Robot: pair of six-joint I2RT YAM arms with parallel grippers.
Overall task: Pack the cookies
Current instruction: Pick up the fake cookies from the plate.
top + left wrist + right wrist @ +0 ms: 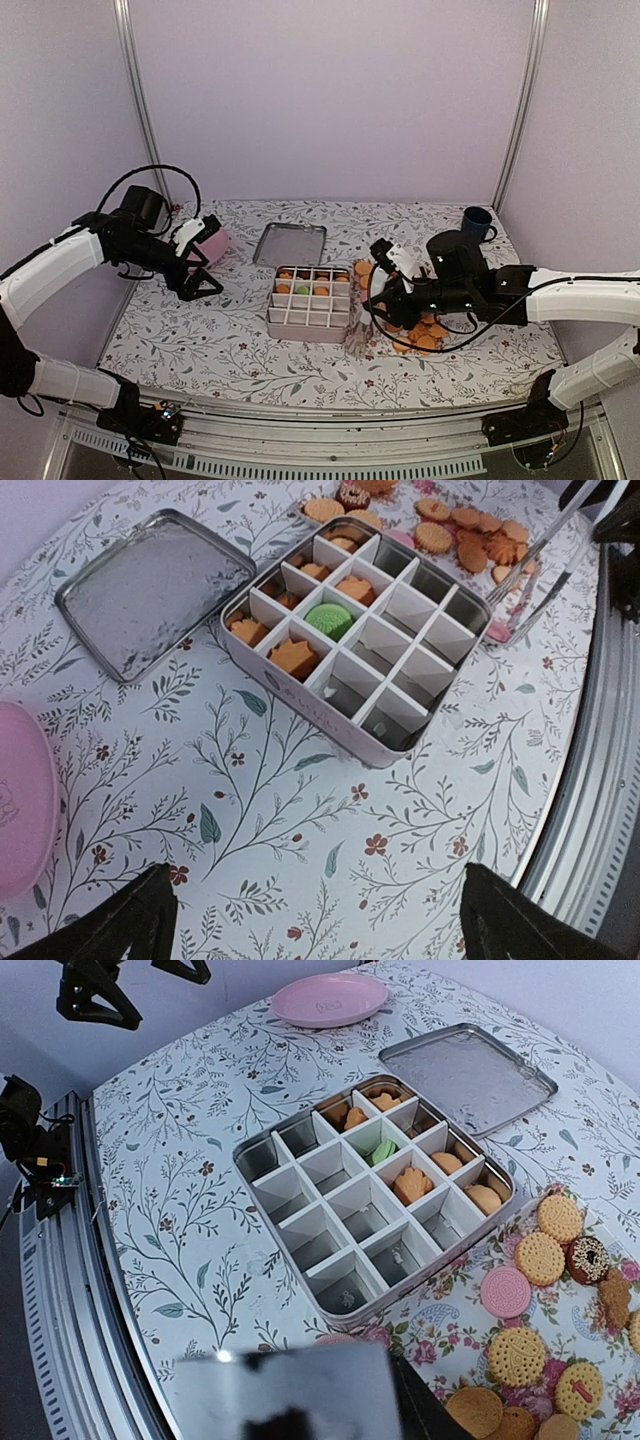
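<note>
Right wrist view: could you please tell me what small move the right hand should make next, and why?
Probably the right hand should carry the tongs it seems to hold over the cookies on the rose-print plate and lower onto one: many compartments of the tin stand empty.

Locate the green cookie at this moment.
In the centre of the top view, the green cookie lies inside the divided tin, in a compartment toward its far-left corner, with orange cookies in neighbouring cells.
</note>
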